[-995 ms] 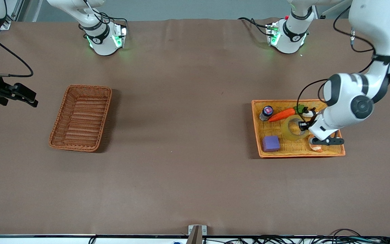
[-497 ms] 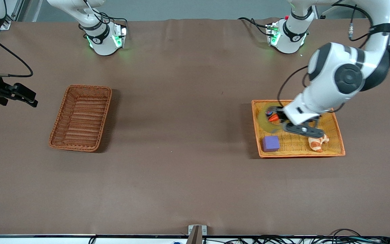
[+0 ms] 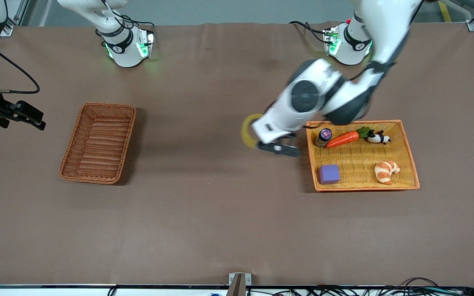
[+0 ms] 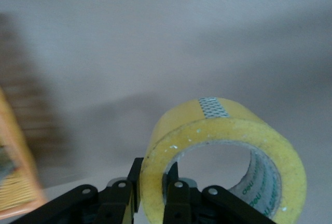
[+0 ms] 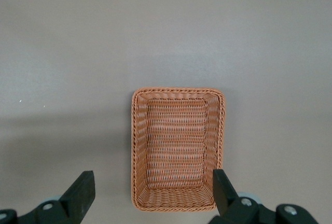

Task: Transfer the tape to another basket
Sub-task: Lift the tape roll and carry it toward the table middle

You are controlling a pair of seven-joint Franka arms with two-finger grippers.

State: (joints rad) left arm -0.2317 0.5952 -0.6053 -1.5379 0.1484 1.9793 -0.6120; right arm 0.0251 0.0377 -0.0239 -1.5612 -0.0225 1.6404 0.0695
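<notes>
The tape (image 3: 247, 130), a yellowish ring, hangs in the air with my left gripper (image 3: 254, 136) shut on it. It is over bare table just beside the orange-yellow basket (image 3: 410, 156), on the side toward the right arm's end. In the left wrist view the two black fingers pinch the tape (image 4: 223, 130) by its wall, one finger outside and one inside the hole, at my left gripper (image 4: 154, 181). The dark reddish-brown basket (image 3: 98, 142) lies empty toward the right arm's end. My right gripper (image 3: 30, 116) waits high up and open, looking straight down on the basket (image 5: 176, 146); in that view my right gripper (image 5: 152, 192) is wide apart and empty.
The orange-yellow basket holds a small bottle (image 3: 324, 136), a toy carrot (image 3: 342, 139), a panda figure (image 3: 377, 138), a purple cube (image 3: 329, 174) and a croissant-like toy (image 3: 386, 171). A corner of that basket (image 4: 15, 182) shows in the left wrist view. Brown tabletop (image 3: 204, 164) stretches between the two baskets.
My left gripper has lifted the tape out of the orange-yellow basket and swung it over the table toward the right arm's end. The right arm has not moved.
</notes>
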